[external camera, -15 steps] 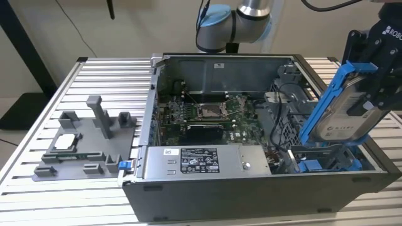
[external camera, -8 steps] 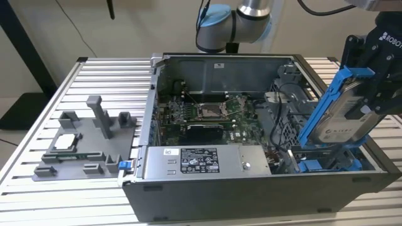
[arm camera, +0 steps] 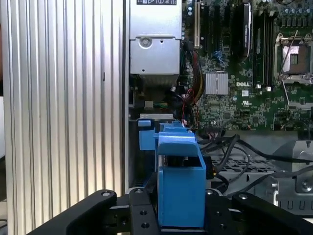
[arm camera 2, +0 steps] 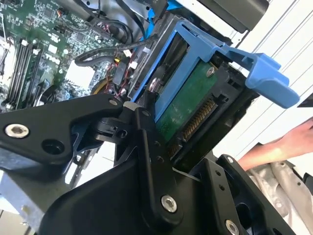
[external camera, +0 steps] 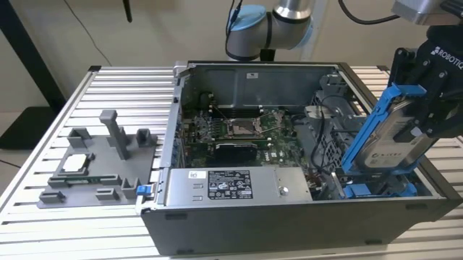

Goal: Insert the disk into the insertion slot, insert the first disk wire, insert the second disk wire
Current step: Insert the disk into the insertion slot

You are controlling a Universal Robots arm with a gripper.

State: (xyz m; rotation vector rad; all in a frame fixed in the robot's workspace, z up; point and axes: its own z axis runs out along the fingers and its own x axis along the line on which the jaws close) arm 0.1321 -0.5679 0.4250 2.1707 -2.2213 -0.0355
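Exterior view: the gripper (external camera: 423, 122) grips the disk (external camera: 391, 143) firmly; the disk is tilted, its lower end right above the insertion slot (external camera: 376, 189).

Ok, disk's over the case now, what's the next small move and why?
Probably ease the disk down along its tilt into the insertion slot. The gripper is shut on its upper part, the disk leans, and its lower end sits at the slot's blue trim, not seated yet.

Tilted disk (external camera: 398, 138) blocking insertion slot (external camera: 365, 190), cables (arm camera: 222, 143) close beside, open room above
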